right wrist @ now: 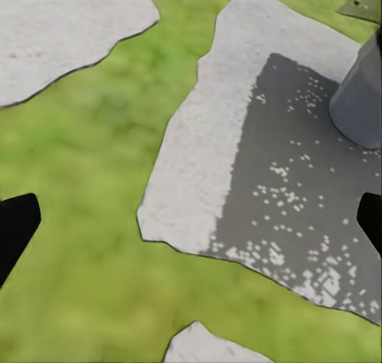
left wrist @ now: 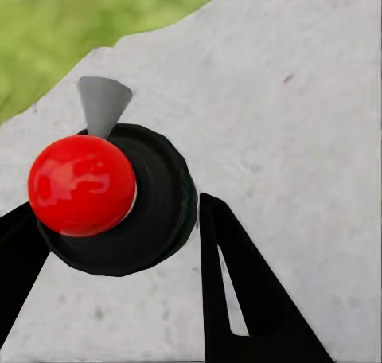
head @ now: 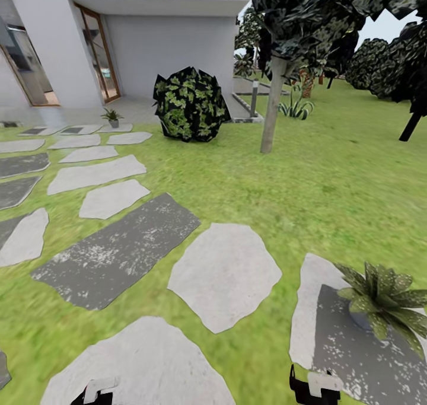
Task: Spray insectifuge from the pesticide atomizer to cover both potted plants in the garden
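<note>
We see no writing or label on anything. Our left hand point(left wrist: 119, 259) is closed on the sprayer point(left wrist: 119, 212): its dark round body sits between the two black fingers point(left wrist: 239, 291), with a red ball on top and a pale grey nozzle tip, above a light stepping stone point(left wrist: 294, 100) whose edge meets the lawn point(left wrist: 56, 37). Our right hand point(right wrist: 191, 220) is open, fingers wide apart, over grass and a stone partly darkened with white specks. One potted plant point(head: 382, 298) stands on that stone point(head: 350, 345) just ahead on our right; another small potted plant point(head: 111, 117) sits far off by the house. Open lawn stretches ahead to the bush point(head: 190, 104) and the tree trunk point(head: 271, 105).
</note>
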Motion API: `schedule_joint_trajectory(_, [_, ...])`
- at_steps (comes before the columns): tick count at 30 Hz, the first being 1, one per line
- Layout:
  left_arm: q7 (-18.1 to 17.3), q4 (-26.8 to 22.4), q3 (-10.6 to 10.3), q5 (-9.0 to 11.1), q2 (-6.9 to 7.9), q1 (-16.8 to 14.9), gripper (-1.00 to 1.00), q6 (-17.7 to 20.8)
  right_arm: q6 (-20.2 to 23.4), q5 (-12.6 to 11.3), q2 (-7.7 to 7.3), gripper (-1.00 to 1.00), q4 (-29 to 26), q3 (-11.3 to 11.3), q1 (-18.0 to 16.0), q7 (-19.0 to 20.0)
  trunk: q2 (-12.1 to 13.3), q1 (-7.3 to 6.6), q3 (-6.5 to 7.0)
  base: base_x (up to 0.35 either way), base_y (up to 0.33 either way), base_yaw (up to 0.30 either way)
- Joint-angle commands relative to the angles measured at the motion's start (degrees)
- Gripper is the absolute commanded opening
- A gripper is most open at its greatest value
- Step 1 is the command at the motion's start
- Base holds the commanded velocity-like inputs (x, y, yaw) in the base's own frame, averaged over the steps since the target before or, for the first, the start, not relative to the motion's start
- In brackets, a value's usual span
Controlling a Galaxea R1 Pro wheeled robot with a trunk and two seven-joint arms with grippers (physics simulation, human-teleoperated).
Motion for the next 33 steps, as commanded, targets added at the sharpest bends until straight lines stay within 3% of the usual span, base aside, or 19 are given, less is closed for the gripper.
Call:
schedule_joint_trajectory(1, [0.16, 0.08, 0.36, -0.51, -0.03, -0.05, -1.00, -0.20, 0.06, 0.56, 0.00, 1.00, 0.03, 0.08, -0.02, -0.60, -0.02, -0.01, 0.02, 0.000, 0.000, 0.220])
schedule_joint_trajectory(33, [0.16, 0.08, 0.36, -0.51, -0.01, -0.05, -1.00, -0.20, 0.08, 0.55, 0.00, 1.00, 0.05, 0.08, -0.02, -0.60, -0.02, -0.01, 1.97, 0.000, 0.000, 0.219])
